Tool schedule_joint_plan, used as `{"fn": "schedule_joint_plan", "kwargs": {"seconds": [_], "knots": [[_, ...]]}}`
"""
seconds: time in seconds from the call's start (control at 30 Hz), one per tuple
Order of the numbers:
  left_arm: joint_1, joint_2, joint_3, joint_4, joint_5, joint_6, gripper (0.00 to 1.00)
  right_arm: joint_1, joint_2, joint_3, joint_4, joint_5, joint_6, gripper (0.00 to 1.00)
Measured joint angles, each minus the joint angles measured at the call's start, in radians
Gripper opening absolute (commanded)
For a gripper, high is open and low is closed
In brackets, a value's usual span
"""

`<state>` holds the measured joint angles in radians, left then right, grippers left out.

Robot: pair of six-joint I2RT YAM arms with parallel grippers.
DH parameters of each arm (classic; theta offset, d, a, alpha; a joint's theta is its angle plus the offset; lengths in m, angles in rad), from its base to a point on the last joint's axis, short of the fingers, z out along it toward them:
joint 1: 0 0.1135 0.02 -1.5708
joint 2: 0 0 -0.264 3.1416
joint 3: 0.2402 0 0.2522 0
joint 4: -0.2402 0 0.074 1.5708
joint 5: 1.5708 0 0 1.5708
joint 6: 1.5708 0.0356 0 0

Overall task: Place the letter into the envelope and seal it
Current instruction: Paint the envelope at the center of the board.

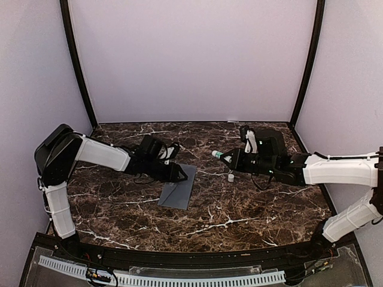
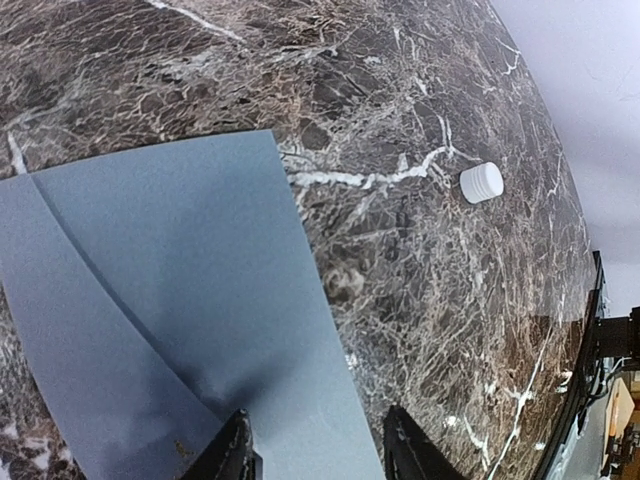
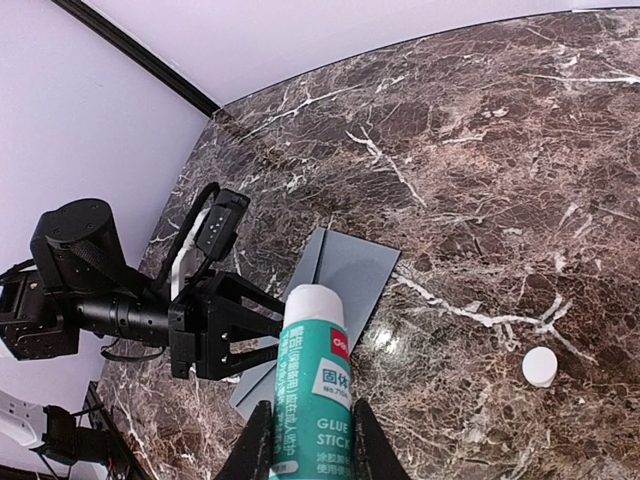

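The grey envelope [image 1: 178, 188] lies flat on the marble table, with a diagonal fold line across its face [image 2: 190, 290]; it also shows in the right wrist view [image 3: 352, 272]. The cream letter does not show in any view. My left gripper [image 1: 178, 172] is open and low over the envelope's far end, one fingertip [image 2: 238, 450] over the paper and the other past its edge. My right gripper [image 1: 232, 159] is shut on a green-and-white glue stick [image 3: 318, 375], uncapped, held above the table to the right of the envelope. Its white cap [image 1: 230, 177] stands on the table.
The cap also shows in the left wrist view [image 2: 481, 182] and in the right wrist view [image 3: 540, 366], right of the envelope. Lilac walls with black corner posts [image 1: 78, 66] enclose the table on three sides. A black rail [image 1: 179, 257] runs along the near edge.
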<state>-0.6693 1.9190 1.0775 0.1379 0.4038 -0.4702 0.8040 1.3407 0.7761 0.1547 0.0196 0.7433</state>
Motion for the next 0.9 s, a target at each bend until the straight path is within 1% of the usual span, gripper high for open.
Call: {"fn": "schedule_joint_plan", "kwargs": {"seconds": [0.3,0.57,0.73,0.9], "knots": [[0.0,-0.07,-0.093,0.003,-0.032,-0.009,0.44,0.0,0.0,-0.006,-0.006,0.002,0.0,0.01],[0.005,-0.073,-0.105,0.032,-0.017,-0.014,0.44,0.0,0.0,-0.006,-0.006,0.001,0.002,0.01],[0.005,-0.042,-0.105,0.054,0.003,-0.016,0.37,0.0,0.0,-0.006,-0.006,0.001,0.003,0.01],[0.006,-0.011,-0.108,0.08,0.022,-0.014,0.36,0.0,0.0,-0.006,-0.006,0.001,0.003,0.01]]}}
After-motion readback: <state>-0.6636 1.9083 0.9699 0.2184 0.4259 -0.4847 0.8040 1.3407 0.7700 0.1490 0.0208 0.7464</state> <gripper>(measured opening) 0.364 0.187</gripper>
